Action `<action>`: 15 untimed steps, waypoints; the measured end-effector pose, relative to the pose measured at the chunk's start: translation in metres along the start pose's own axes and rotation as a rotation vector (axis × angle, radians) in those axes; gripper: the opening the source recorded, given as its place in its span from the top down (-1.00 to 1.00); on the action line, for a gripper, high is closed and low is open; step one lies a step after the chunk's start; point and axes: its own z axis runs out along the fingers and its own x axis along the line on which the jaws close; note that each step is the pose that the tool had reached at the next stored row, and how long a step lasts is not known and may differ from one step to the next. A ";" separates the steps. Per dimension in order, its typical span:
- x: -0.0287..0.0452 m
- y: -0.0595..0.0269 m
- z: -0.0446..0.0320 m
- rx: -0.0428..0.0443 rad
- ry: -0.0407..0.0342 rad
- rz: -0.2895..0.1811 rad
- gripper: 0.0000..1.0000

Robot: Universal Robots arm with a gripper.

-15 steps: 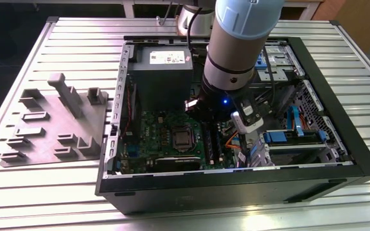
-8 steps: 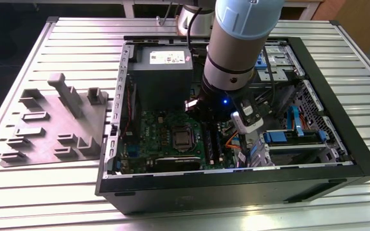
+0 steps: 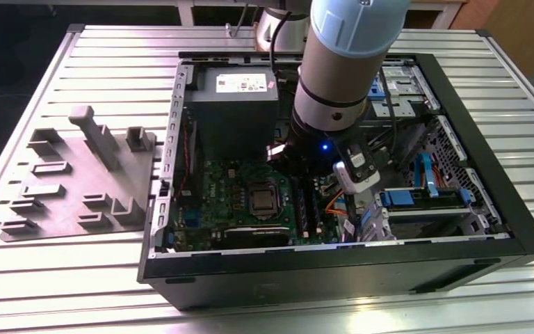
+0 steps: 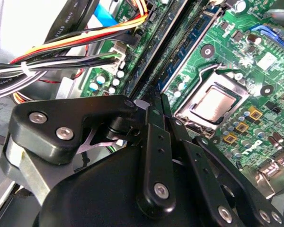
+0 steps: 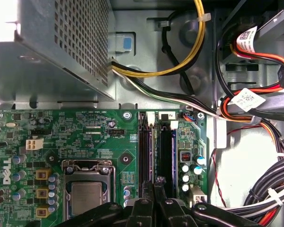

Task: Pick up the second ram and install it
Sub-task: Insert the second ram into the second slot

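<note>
My gripper (image 3: pixel 307 186) reaches down into the open computer case (image 3: pixel 489 174), over the memory slots (image 5: pixel 156 151) beside the processor socket (image 5: pixel 87 194) on the green motherboard (image 3: pixel 216 182). In both wrist views its black fingers (image 5: pixel 143 208) are drawn close together, the tips (image 4: pixel 154 100) meeting at the near end of the slots. The second ram (image 4: pixel 162 56) shows as a blue board. It stands in its slot, and the closed fingers hold nothing. How deep it sits in the slot is hard to tell.
The grey fixture tray (image 3: pixel 81 181) lies outside the case at the exterior view's left. The power supply (image 3: pixel 234 104) sits at the case's back. Bundles of coloured cables (image 5: pixel 255 109) and drive bays (image 3: pixel 425 195) crowd the side beyond the slots.
</note>
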 end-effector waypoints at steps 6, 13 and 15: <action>-0.0001 0.0002 0.0007 -0.0014 -0.0005 0.000 0.61; 0.0001 0.0002 -0.0054 -0.0002 -0.0001 0.000 0.61; 0.0003 0.0005 -0.0116 -0.0002 -0.0001 0.000 0.61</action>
